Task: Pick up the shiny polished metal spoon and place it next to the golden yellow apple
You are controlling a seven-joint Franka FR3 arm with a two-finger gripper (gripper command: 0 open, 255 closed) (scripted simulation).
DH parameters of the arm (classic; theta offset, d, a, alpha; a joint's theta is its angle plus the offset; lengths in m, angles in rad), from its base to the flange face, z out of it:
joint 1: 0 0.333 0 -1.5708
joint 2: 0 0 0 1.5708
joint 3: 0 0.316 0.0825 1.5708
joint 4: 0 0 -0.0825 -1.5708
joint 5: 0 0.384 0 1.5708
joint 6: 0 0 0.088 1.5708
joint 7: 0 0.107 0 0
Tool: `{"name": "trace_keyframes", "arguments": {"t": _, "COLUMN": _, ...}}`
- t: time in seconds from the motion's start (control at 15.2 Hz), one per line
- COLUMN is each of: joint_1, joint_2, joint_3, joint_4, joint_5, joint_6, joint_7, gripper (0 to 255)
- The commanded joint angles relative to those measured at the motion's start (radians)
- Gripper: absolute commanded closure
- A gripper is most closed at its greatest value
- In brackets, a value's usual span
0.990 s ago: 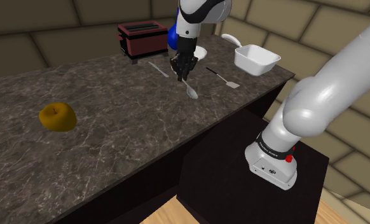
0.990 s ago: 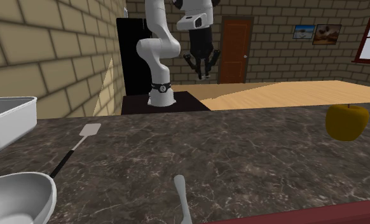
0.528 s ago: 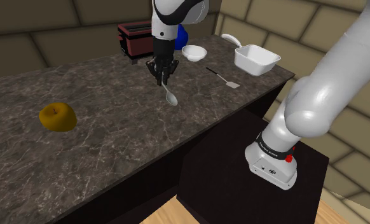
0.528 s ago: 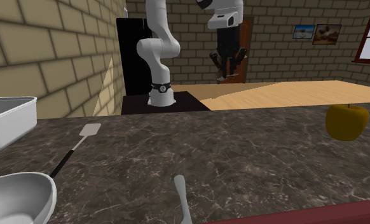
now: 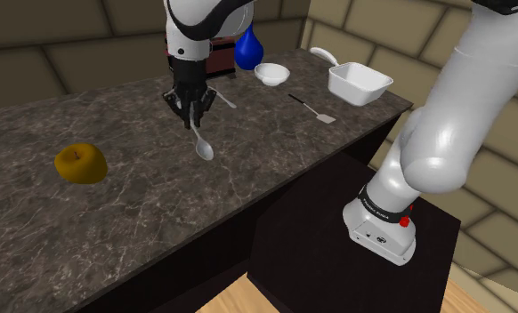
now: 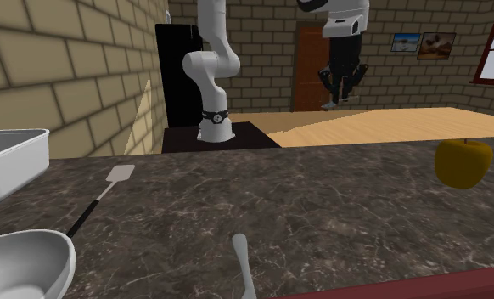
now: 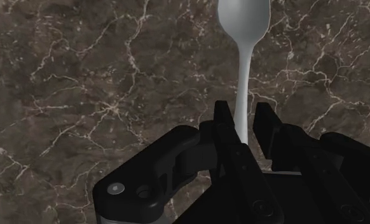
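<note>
Carrying step in hand: the gripper point(image 5: 191, 108), clamped on the spoon point(image 5: 200, 143) handle above the desk point(image 5: 257, 182), must next travel toward the apple point(image 5: 80, 164), then lower beside it.

Surface finishes: spoon point(image 7: 243, 25), smooth pale grey with a soft gloss, possibly metal, though no mirror shine shows; countertop point(image 5: 248, 151), dark brown marble-like stone with pale veining and a polished look; gripper point(image 7: 243, 116), matt black, plastic-like casing; apple point(image 5: 80, 164), smooth golden-yellow skin with a dull sheen; arm point(image 5: 444, 133), glossy white shells; floor point(image 6: 390, 127), light wood boards; walls point(image 6: 67, 76), rough tan brick.
</note>
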Motion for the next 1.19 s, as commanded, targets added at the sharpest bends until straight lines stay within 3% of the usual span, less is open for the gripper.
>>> {"name": "trace_keyframes", "arguments": {"t": 0.0, "joint_1": 0.022, "joint_2": 0.059, "joint_3": 0.016, "joint_4": 0.068, "joint_5": -0.014, "joint_6": -0.002, "joint_7": 0.046, "gripper": 255}}
{"name": "trace_keyframes", "arguments": {"t": 0.53, "joint_1": 0.129, "joint_2": 0.301, "joint_3": 0.050, "joint_4": 0.398, "joint_5": -0.089, "joint_6": -0.066, "joint_7": 0.215, "gripper": 255}}
{"name": "trace_keyframes", "arguments": {"t": 0.86, "joint_1": 0.213, "joint_2": 0.490, "joint_3": 0.053, "joint_4": 0.687, "joint_5": -0.139, "joint_6": -0.154, "joint_7": 0.306, "gripper": 255}}
{"name": "trace_keyframes", "arguments": {"t": 1.06, "joint_1": 0.276, "joint_2": 0.642, "joint_3": 0.049, "joint_4": 0.937, "joint_5": -0.170, "joint_6": -0.245, "joint_7": 0.355, "gripper": 255}}
{"name": "trace_keyframes", "arguments": {"t": 1.12, "joint_1": 0.276, "joint_2": 0.643, "joint_3": 0.048, "joint_4": 0.925, "joint_5": -0.170, "joint_6": -0.232, "joint_7": 0.353, "gripper": 255}}
